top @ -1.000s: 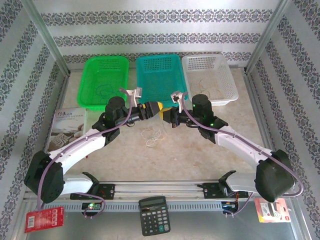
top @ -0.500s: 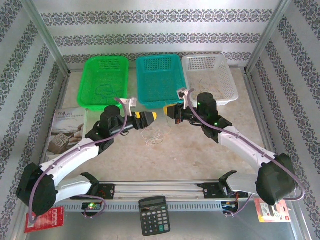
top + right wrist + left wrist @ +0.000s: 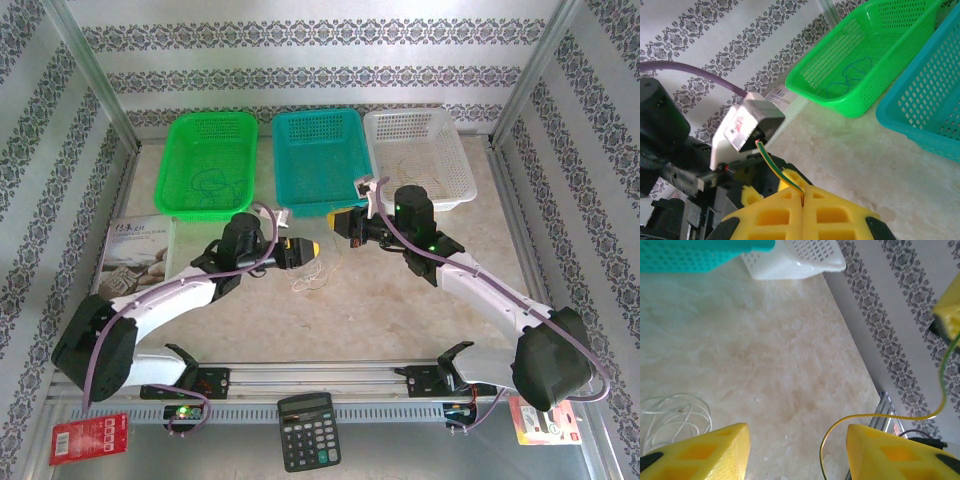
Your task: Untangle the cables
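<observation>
Right gripper [image 3: 803, 194] is pinching one yellow-green wire [image 3: 774, 166] between fully closed yellow fingers and holding it up off the tabletop [image 3: 400, 300], just in front of the teal basket [image 3: 318, 160]. Left gripper [image 3: 796, 437] is moving down, still well above the table, with jaws parted about halfway. The yellow-green wire is looping down through that gap, unclamped; cannot tell if it is touching a finger. The rest of the cables [image 3: 308, 281], a small loose clump including a white wire coil [image 3: 675, 416], is lying on the table just beside the left gripper. Green basket [image 3: 860, 55] is holding a blue wire [image 3: 850, 75]. White basket [image 3: 415, 160] is sitting right of the teal one.
</observation>
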